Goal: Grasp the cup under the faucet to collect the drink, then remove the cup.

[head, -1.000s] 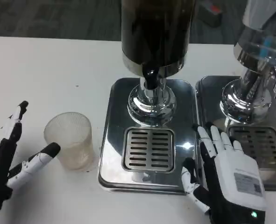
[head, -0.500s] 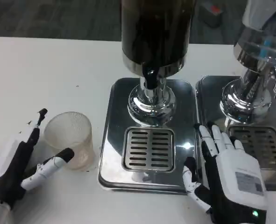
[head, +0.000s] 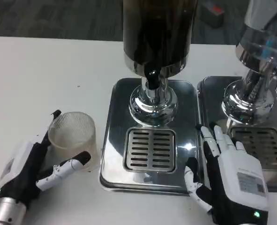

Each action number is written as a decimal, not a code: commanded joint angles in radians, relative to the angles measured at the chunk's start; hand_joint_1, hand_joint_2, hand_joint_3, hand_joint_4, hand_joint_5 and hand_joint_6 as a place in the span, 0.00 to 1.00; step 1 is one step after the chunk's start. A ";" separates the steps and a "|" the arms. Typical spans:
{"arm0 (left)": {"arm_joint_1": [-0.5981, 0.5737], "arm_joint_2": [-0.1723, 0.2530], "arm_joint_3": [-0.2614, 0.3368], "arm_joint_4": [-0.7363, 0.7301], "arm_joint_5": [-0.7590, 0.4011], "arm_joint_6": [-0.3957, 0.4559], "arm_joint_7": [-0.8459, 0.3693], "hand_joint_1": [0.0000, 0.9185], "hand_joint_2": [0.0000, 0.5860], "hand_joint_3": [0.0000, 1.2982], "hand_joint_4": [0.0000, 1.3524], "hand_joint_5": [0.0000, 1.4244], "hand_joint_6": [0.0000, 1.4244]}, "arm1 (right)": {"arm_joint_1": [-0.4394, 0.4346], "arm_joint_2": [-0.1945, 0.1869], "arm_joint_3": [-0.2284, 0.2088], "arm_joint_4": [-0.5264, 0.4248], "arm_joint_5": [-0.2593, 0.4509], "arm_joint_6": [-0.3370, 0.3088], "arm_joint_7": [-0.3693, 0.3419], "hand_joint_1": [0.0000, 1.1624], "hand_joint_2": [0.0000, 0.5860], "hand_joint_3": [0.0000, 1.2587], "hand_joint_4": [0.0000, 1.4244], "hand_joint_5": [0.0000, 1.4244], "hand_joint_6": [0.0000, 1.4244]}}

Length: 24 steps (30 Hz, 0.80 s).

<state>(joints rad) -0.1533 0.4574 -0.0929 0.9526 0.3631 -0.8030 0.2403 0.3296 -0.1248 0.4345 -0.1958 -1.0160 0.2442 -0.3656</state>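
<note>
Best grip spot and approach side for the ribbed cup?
Likely the side wall of the cup, mid-height, from its left: it stands upright and open-topped, the left hand already flanks it, and the drip tray crowds its right.

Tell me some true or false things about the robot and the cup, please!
1. The cup stands on the metal grate. False: it stands on the white table, left of the tray.
2. The left hand has fingers on either side of the cup. True.
3. The cup is full of dark drink. False: it looks empty.
4. The right hand rests beside the grate, holding nothing. True.
5. The dark tank's faucet is above the tray. True.
</note>
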 commanded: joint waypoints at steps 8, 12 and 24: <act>-0.051 -0.027 0.000 0.072 -0.009 -0.028 0.014 0.28 0.09 0.00 0.00 0.14 0.14 | 0.008 0.013 0.001 -0.009 0.000 0.016 -0.009 0.36 1.00 0.10 0.02 0.07 0.08; -0.056 -0.022 -0.008 0.077 0.004 -0.024 0.026 0.32 0.10 0.00 0.02 0.21 0.20 | 0.008 0.014 0.002 -0.010 0.002 0.015 -0.009 0.37 1.00 0.10 0.02 0.07 0.09; -0.057 -0.023 -0.011 0.085 0.010 -0.040 0.076 0.40 0.17 0.33 0.39 0.55 0.58 | 0.008 0.016 0.000 -0.006 0.009 0.012 -0.013 0.38 0.99 0.10 0.02 0.08 0.11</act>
<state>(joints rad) -0.2194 0.4342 -0.0949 1.0232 0.3616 -0.8397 0.3145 0.3334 -0.1179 0.4379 -0.1959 -1.0151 0.2537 -0.3657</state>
